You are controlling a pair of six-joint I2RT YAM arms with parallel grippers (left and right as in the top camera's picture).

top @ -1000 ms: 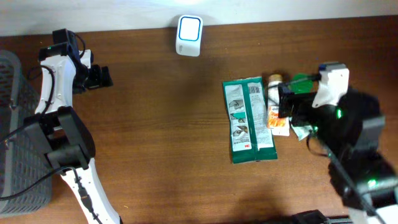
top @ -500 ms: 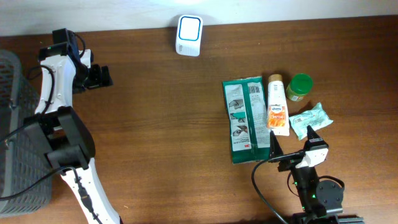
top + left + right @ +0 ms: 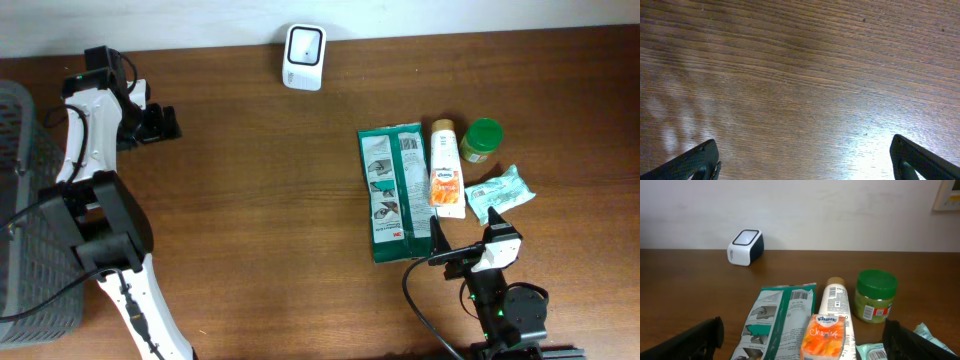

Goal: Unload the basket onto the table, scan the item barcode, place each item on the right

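Brown wood grain covers the table (image 3: 260, 200), and on its right half four items lie close together. A green pouch (image 3: 398, 192) lies flat. In the right wrist view a barcode (image 3: 799, 295) shows near its far end. A tube with an orange label (image 3: 446, 170) lies just beside the pouch on its right, and their edges touch. A jar with a green lid (image 3: 482, 140) stands upright near the far end of the tube. A teal tissue packet (image 3: 499, 193) lies tilted to the right of the tube, on the near side of the jar.

The white scanner (image 3: 303, 57) stands at the far edge of the table, well apart from the items and to their left.

The right gripper (image 3: 467, 235) is well above the table at the near side of the items and points toward them. Its jaws are spread wide and hold nothing. No item is lifted.

The left gripper (image 3: 165, 124) hangs over bare wood near the far left corner, beside a dark mesh basket (image 3: 25, 200). Its jaws are also spread wide, with only table between them.
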